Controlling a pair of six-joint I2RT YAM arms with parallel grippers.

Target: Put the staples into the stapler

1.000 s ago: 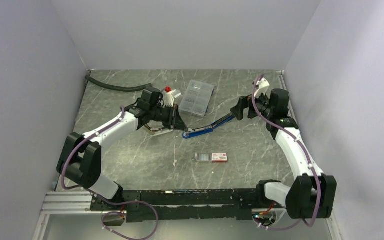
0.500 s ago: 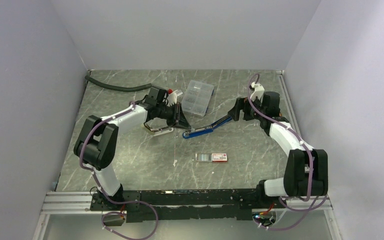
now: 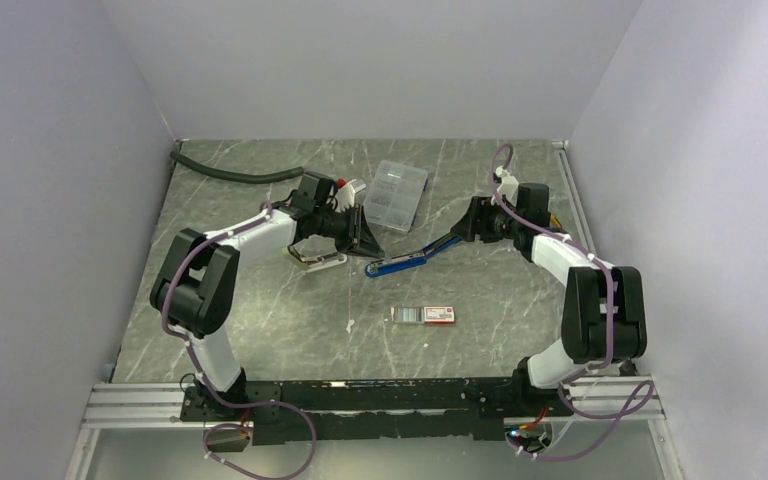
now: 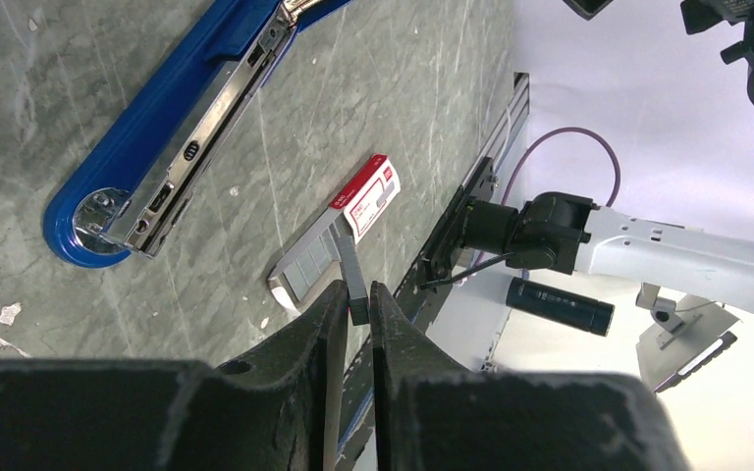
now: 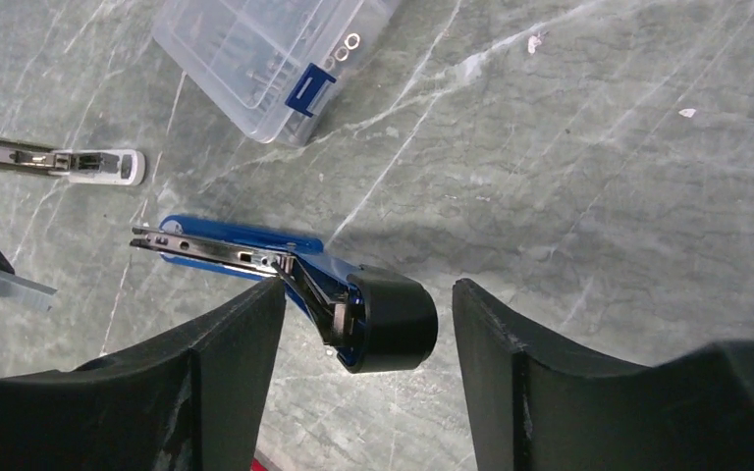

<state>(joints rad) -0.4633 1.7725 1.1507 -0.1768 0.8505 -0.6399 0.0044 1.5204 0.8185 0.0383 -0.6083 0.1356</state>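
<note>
The blue stapler (image 3: 400, 261) lies open on the table, its silver channel (image 4: 196, 147) facing up. My left gripper (image 3: 358, 238) hovers just left of its front end, shut on a thin grey strip of staples (image 4: 354, 280), which also shows in the right wrist view (image 5: 18, 284). The white staple box with a red end (image 3: 425, 315) lies nearer the bases, its dark tray (image 4: 306, 270) slid out. My right gripper (image 5: 363, 314) stands open around the stapler's black rear end (image 5: 393, 319), with a gap on the right side.
A clear compartment case (image 3: 394, 195) sits behind the stapler. A silver bar with a white end (image 5: 69, 162) lies below the left gripper. A black hose (image 3: 230, 173) runs along the back left. A red piece (image 3: 339, 184) sits on the left gripper's wrist.
The right jaws have narrowed around the stapler's black rear end, and the right arm has drawn in. The left arm has shifted its elbow; its gripper stays by the stapler's front with the strip.
</note>
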